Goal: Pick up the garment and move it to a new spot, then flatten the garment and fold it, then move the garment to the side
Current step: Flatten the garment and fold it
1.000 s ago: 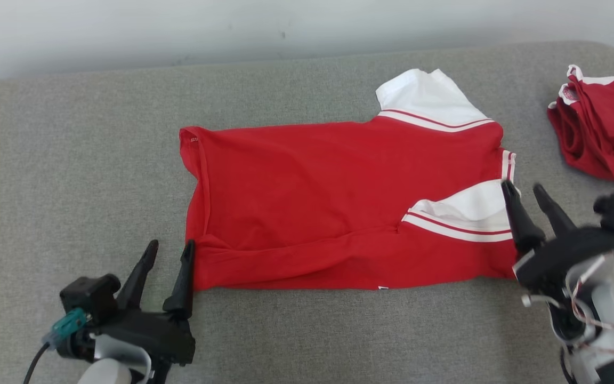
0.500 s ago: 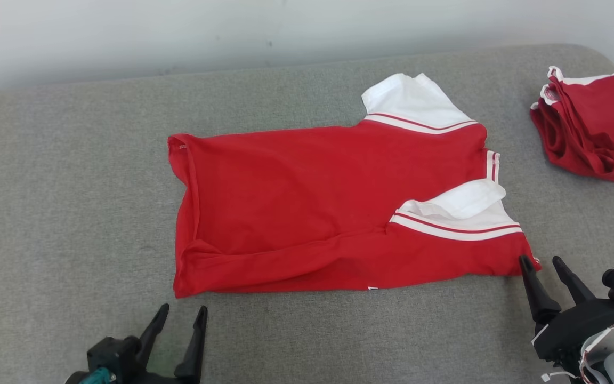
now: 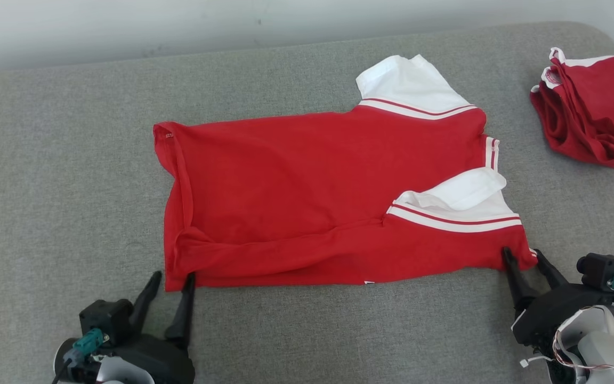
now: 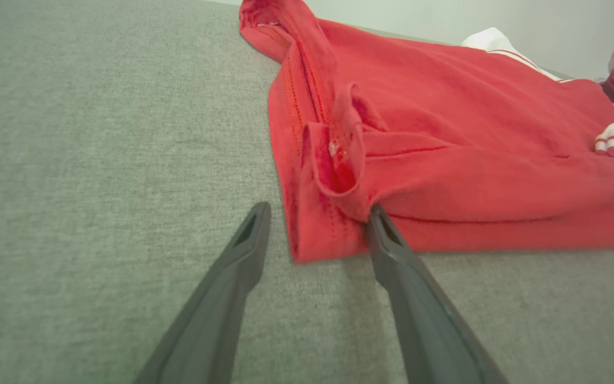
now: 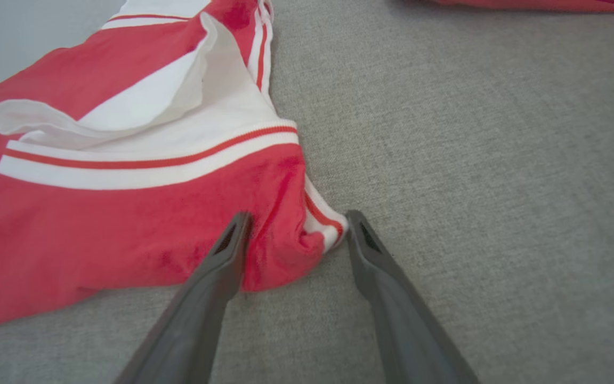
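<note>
The garment point(image 3: 312, 181) lies spread on the grey padded surface, red with white sleeves and striped trim. Its near edge is folded over and the right sleeve is rumpled. My left gripper point(image 3: 172, 277) stands open at the garment's near-left hem corner. In the left wrist view that corner of the garment point(image 4: 328, 234) sits between the fingers of the left gripper point(image 4: 318, 210). My right gripper point(image 3: 523, 253) is open at the near-right corner. In the right wrist view the striped corner of the garment point(image 5: 296, 234) lies between the fingers of the right gripper point(image 5: 299, 216).
Another bunched red garment point(image 3: 589, 112) lies at the far right of the grey surface point(image 3: 62, 160), apart from the spread one. A pale wall point(image 3: 179, 21) runs behind the surface's back edge.
Both grippers, drawn back half a second ago, have come forward so each straddles a near corner of the garment. The head camera has shifted a little. The garment lies as before.
</note>
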